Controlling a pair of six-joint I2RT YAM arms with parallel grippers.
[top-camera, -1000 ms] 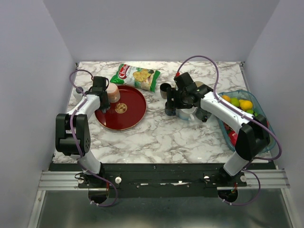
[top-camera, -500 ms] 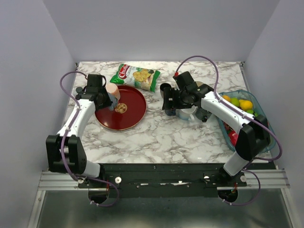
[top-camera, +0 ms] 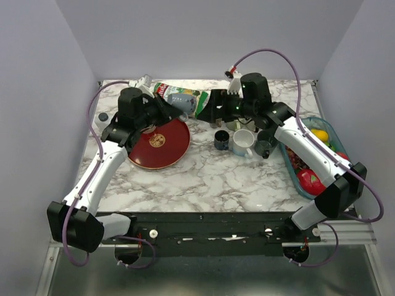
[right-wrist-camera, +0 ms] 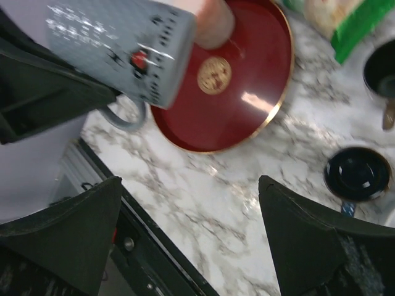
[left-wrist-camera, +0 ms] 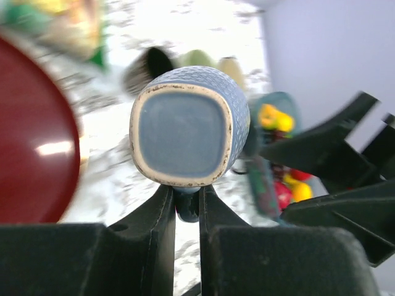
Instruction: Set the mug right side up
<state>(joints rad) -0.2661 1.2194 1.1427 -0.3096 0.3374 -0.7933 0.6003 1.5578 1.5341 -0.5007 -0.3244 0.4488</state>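
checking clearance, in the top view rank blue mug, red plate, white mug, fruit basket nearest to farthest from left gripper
1. blue mug, held in the left gripper
2. red plate, left side
3. white mug, centre right
4. fruit basket, far right

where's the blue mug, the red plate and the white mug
blue mug (left-wrist-camera: 182,132), left wrist view, middle of its flat base
red plate (top-camera: 170,154), top external view, bare surface near its right rim
white mug (top-camera: 242,143), top external view, its body

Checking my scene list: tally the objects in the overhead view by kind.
Mugs and cups: at least 5, blue mug, black cup, white mug, dark mug, green mug
Red plate: 1
Snack bag: 1
Fruit bin: 1
White shaker: 1
Total: at least 9 clearly seen; more may be hidden
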